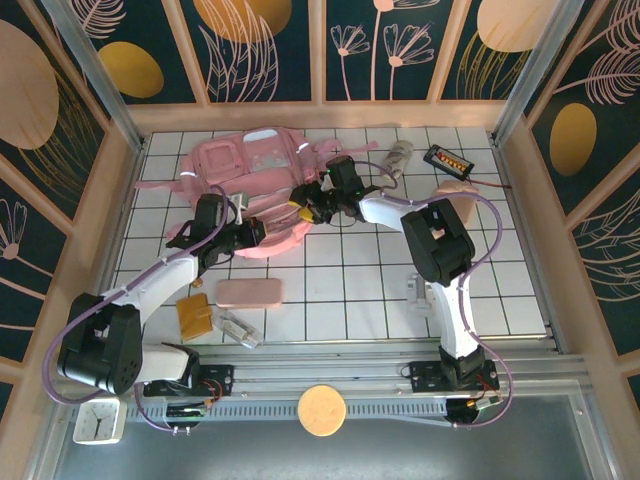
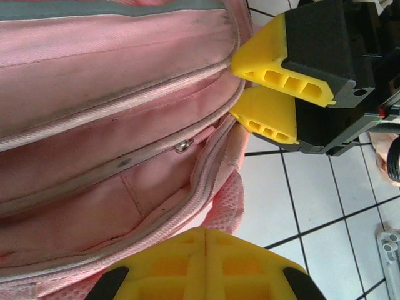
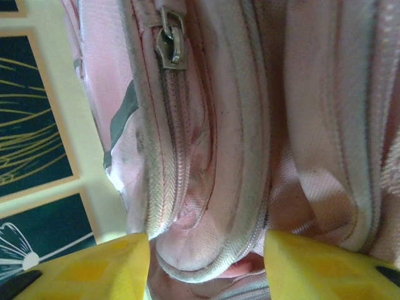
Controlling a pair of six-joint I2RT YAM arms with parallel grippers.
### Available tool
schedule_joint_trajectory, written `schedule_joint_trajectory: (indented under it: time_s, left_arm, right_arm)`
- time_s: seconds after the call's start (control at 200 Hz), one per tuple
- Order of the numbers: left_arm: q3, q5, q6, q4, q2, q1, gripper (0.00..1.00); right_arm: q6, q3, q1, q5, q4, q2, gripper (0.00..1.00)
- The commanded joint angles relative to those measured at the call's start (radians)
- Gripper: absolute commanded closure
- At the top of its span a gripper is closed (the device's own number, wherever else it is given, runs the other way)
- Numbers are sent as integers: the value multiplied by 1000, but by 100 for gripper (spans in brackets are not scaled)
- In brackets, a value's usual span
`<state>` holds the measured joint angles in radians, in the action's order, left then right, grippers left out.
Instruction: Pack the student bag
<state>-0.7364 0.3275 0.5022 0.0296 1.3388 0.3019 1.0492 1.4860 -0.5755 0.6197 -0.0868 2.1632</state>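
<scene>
The student bag (image 1: 250,165) is pink with pale grey strips. Under it, the table (image 1: 350,290) is white with a dark grid. The left tool (image 2: 205,240) and right tool (image 2: 233,89) are yellow-tipped, black behind.

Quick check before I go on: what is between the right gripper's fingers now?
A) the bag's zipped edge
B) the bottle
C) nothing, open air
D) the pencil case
A: in the right wrist view a fold of the pink bag with its zip sits between the fingers of the right gripper, and the left wrist view shows them pinching its rim.
</scene>
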Motion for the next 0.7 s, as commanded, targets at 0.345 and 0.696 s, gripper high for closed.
schedule_joint_trajectory:
  time_s: [0.345,0.696]
  left_arm:
    - [75,8,-25,-79,132,-18,100]
    - [103,-46,-70,-68,203,-19,100]
  right_arm:
    - [0,92,-15,-28,-106,10,58]
    - [-22,178,-14,-28,-100,74,55]
